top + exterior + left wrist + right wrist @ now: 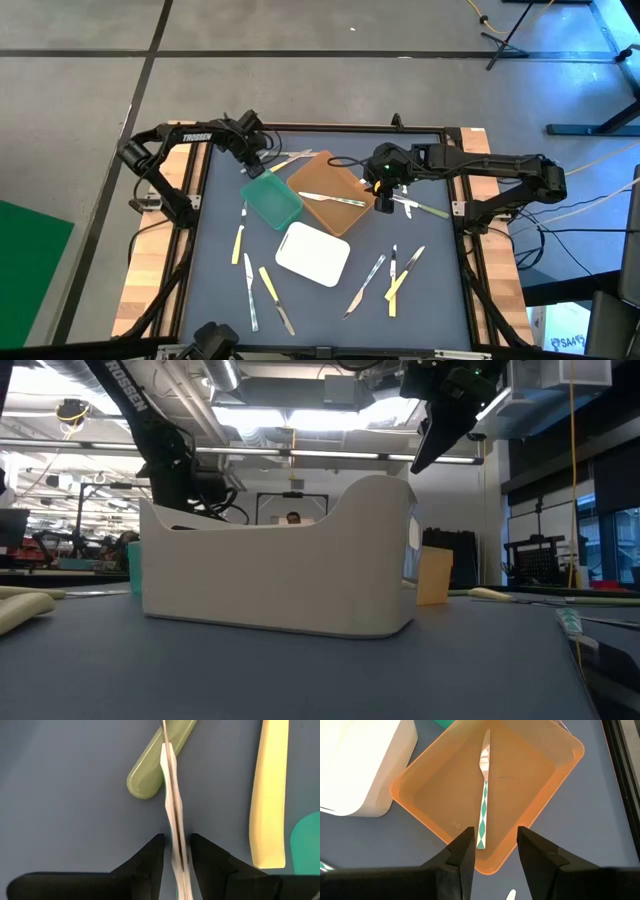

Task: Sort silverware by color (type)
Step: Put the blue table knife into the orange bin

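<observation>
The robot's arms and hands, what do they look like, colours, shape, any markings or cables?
Both arms are dark, jointed and slim. The left arm carries white TROSSEN lettering on one link, and black cables loop near its wrist. The right arm shows a small green light near its wrist. The left hand and right hand each end in two black, wedge-shaped fingers.

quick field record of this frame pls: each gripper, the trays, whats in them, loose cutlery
left gripper: shut on a thin utensil, at the far left of the table
right gripper: open, empty, above the brown tray
brown tray contents: one knife, green-and-white patterned handle
green tray: contents cannot tell
white tray: looks empty
loose silverware: scattered on the near table
</observation>
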Tool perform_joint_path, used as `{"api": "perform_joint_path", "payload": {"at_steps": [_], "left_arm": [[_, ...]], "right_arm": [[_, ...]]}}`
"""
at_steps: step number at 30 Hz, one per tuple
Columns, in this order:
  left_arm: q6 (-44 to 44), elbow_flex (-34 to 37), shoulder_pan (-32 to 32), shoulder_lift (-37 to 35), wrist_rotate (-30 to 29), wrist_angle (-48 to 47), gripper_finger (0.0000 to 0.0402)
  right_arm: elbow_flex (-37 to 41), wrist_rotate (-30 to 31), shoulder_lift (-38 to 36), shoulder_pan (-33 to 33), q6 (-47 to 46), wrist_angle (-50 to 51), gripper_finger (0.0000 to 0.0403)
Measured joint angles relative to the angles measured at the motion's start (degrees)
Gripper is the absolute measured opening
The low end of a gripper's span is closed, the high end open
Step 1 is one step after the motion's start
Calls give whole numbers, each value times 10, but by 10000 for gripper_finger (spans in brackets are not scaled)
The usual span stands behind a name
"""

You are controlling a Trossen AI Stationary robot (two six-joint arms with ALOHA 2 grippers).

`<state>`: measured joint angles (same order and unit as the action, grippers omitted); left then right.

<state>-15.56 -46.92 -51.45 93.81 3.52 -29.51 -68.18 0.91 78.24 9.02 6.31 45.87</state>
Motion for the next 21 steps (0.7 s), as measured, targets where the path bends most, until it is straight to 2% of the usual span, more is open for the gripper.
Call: {"api": "perform_joint_path", "payload": {"at_steps": [6,16,21], "left_arm": [[-1,0,0,2,-2,3,87],[-1,1,0,2,-5,4,34],[-1,1,0,3,-5,4,36]], "right_arm": [[0,0,0,0,0,0,136],[0,0,0,0,0,0,136],[0,0,0,0,0,0,136]]}}
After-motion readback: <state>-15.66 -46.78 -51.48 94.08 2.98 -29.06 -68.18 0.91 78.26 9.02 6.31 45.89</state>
